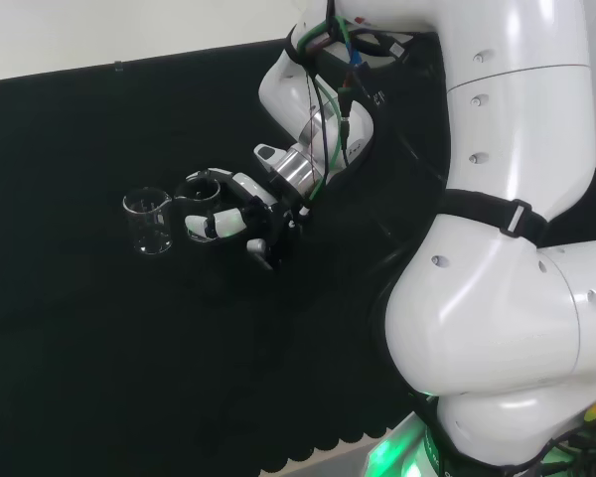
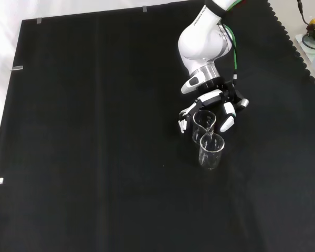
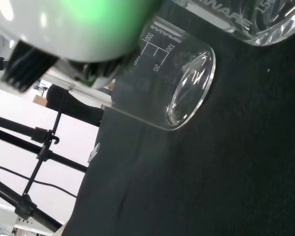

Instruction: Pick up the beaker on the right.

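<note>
Two clear glass beakers stand close together on the black cloth. In the head view one beaker (image 1: 147, 221) is at the left and the other beaker (image 1: 201, 189) is right of it, against the hand (image 1: 250, 214). In the front view the hand (image 2: 219, 98) comes from above, and its fingers (image 2: 186, 114) and thumb reach down either side of the upper beaker (image 2: 203, 124). They are only slightly bent, and I cannot tell whether they touch the glass. The lower beaker (image 2: 211, 150) stands free. The wrist view shows one graduated beaker (image 3: 179, 86) and the base of another beaker (image 3: 268, 19).
The arm's white links (image 1: 517, 248) take up the right of the head view. The cloth's scalloped edge (image 1: 328, 444) runs along the front there and the cloth's edge (image 2: 299, 50) along the right in the front view. Black stand legs (image 3: 34, 142) rise beyond the cloth.
</note>
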